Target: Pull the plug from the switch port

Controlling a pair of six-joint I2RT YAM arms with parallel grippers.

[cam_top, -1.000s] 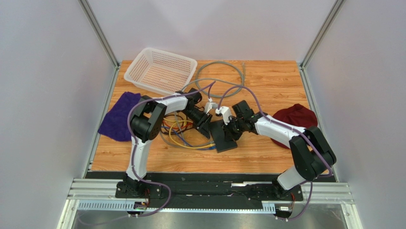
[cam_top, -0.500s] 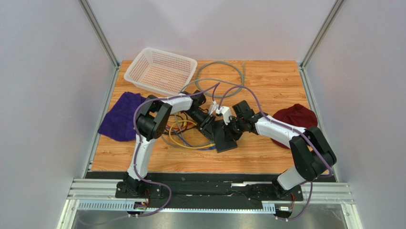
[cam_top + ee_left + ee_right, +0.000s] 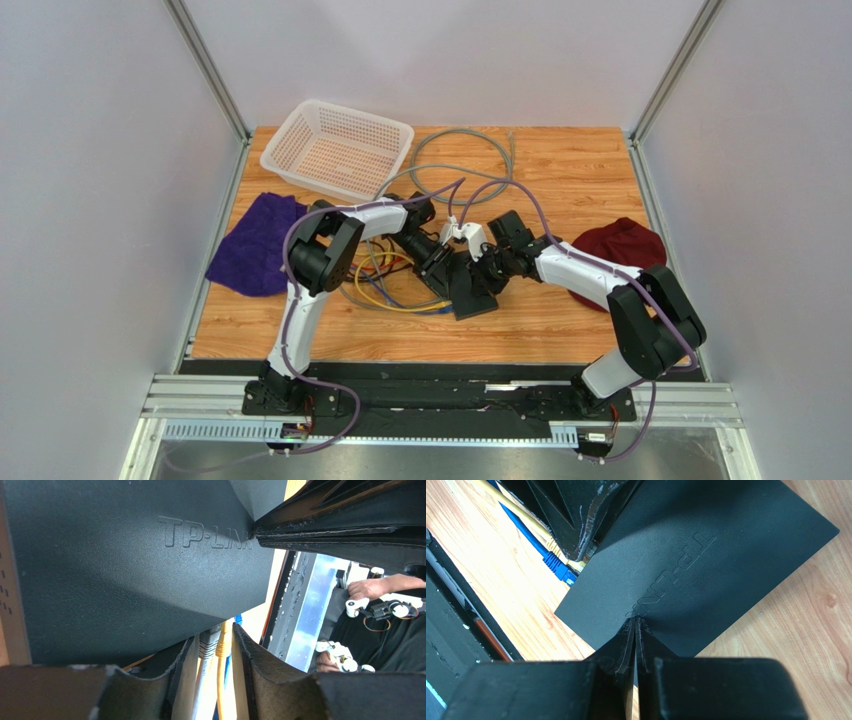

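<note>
The switch [image 3: 472, 295] is a flat black box in the middle of the table; its top shows in the left wrist view [image 3: 125, 570] and the right wrist view [image 3: 706, 555]. My left gripper [image 3: 440, 265] is at its socket edge, open, its jaws [image 3: 214, 632] close on either side of a grey plug [image 3: 207, 647] and a yellow plug [image 3: 223, 641]. Both plugs sit in ports. A blue plug [image 3: 558, 567] is plugged in beside them. My right gripper [image 3: 487, 268] is shut and empty, its tips [image 3: 635, 621] resting on the switch's top.
A white mesh basket [image 3: 338, 148] stands at the back left and a grey cable coil [image 3: 465, 160] behind the arms. Yellow, blue and orange cables [image 3: 385, 288] lie left of the switch. A purple cloth [image 3: 255, 245] lies left, a dark red cloth [image 3: 618, 248] right.
My left gripper has moved right, up to the switch's socket edge. The right gripper and the switch have stayed put.
</note>
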